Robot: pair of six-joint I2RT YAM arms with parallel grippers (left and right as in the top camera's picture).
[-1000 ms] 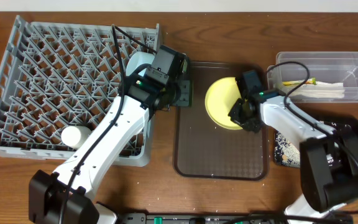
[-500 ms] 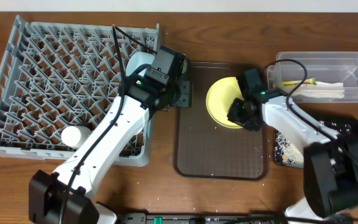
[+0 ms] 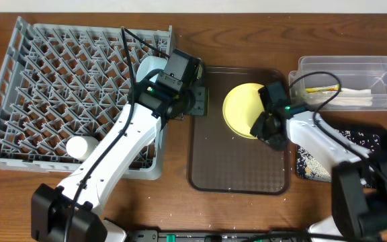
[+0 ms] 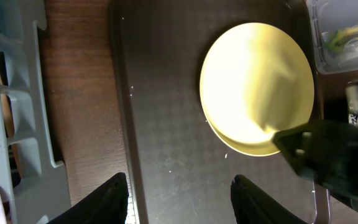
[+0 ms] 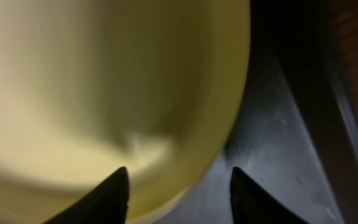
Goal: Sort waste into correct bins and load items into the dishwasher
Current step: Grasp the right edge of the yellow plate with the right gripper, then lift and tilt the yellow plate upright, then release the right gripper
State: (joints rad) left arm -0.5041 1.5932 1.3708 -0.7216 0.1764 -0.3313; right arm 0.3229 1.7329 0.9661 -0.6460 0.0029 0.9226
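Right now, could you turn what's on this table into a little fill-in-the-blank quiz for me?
The serving tray under the yellow plate is ___ in colour. The small cup standing in the grey rack is ___. The low-rimmed tray holding the rice grains is ___.
Missing words: brown; white; black.

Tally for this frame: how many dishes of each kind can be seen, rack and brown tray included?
Plates: 1, the yellow plate on the brown tray
Cups: 1, the white cup in the grey rack
Bowls: 1, a pale bowl at the rack's edge, partly hidden
Total: 3
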